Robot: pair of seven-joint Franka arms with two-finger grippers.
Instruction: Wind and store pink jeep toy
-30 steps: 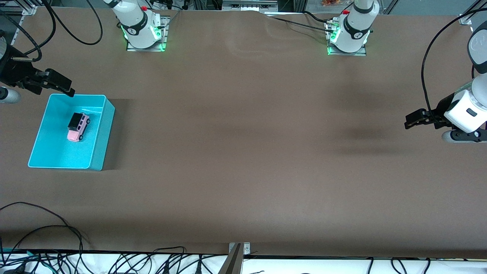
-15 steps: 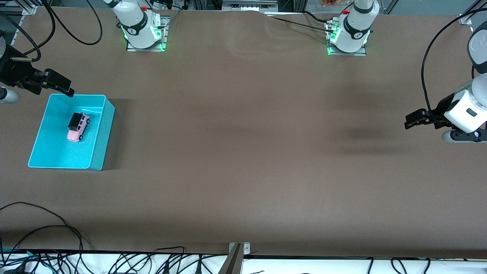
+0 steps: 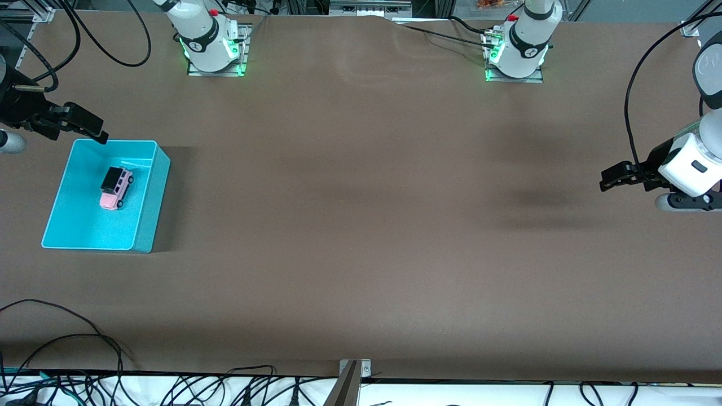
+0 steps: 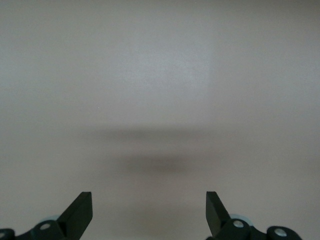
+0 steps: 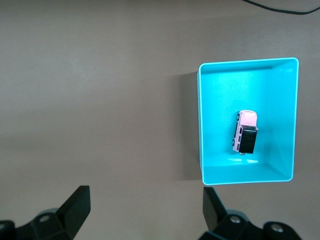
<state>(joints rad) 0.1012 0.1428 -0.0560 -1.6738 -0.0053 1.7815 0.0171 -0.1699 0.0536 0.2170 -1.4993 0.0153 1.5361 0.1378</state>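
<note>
Brown paper covers the long surface [image 3: 361, 225], and you have almost nothing on it except a turquoise bin [image 3: 152, 192] at the right arm's end. Your pink jeep toy [image 3: 116, 188] sits on its wheels on the bin's floor, clear of every wall, so the storing looks done. The right gripper [image 3: 93, 128] hangs in the air above the bin's edge nearest the robot bases, jaws spread wide and holding nothing; from its own camera you see the bin [image 5: 200, 125] and the jeep [image 5: 245, 132] well below. The left gripper [image 3: 612, 177] waits over bare surface at its own end, jaws wide apart and empty, presumably parked so it stays out of the way.
</note>
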